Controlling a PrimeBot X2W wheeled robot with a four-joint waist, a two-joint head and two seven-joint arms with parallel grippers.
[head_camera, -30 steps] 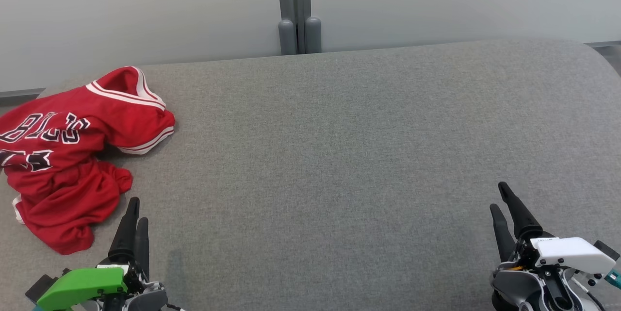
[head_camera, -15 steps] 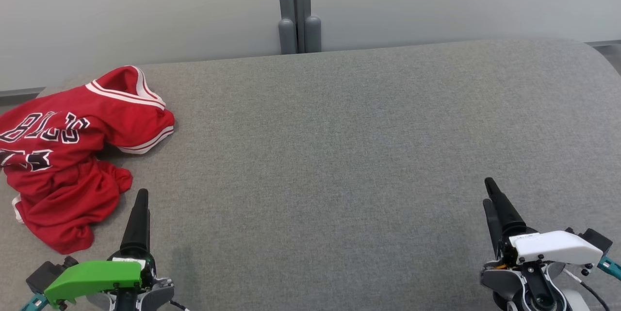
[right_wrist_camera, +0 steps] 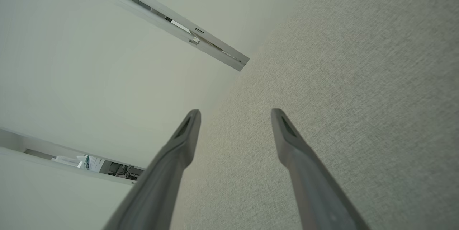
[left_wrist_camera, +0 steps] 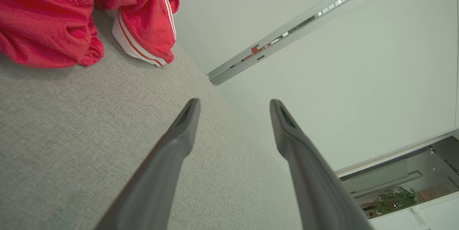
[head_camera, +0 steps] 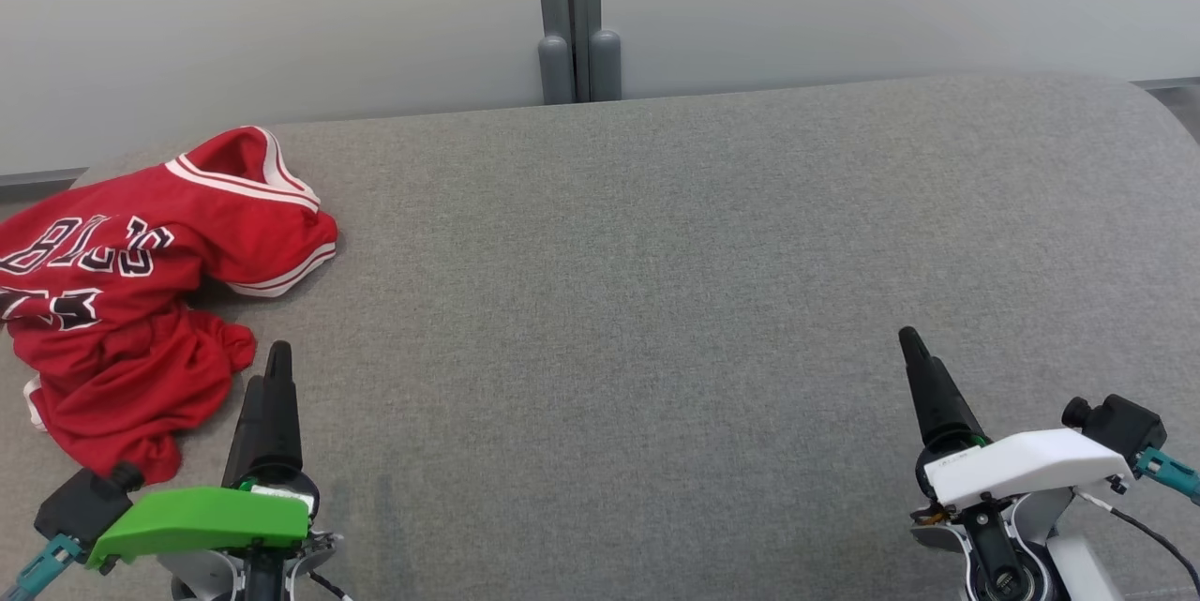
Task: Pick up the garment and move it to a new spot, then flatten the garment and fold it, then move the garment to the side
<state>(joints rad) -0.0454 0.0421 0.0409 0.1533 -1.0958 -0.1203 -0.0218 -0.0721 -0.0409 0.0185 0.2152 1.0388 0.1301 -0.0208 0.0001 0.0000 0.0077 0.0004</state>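
Red fabric marks your target. The garment (head_camera: pixel 141 301) lies crumpled in a heap on the grey upholstered surface (head_camera: pixel 656 282), ahead of the left gripper (head_camera: pixel 266 368) and to its outboard side, the robot's left. The nearest lobe of cloth sits just beside the left fingertips but does not touch them. In the left wrist view the heap sits in the upper left corner, off the line between the two fingers. Judge from this that a straight advance would pass alongside the cloth, not onto it.

Left gripper: fingers spread wide, nothing between them. Right gripper (head_camera: pixel 911 346): fingers likewise spread wide and empty, with bare upholstery ahead of them.

Arm selection: the left gripper is much the nearer. The right gripper stands well apart from the garment, with most of the surface's width between them.

Long axis: the heap runs roughly fore-and-aft from the left gripper, from the bunched cloth near the fingertips to the white-striped trim at the far end. No clean edge or corner is presented.

The pick-up has not begun. Expect to swing the left gripper outboard and lower it over a raised fold. A shallow pinch may catch a single layer and drag the heap.
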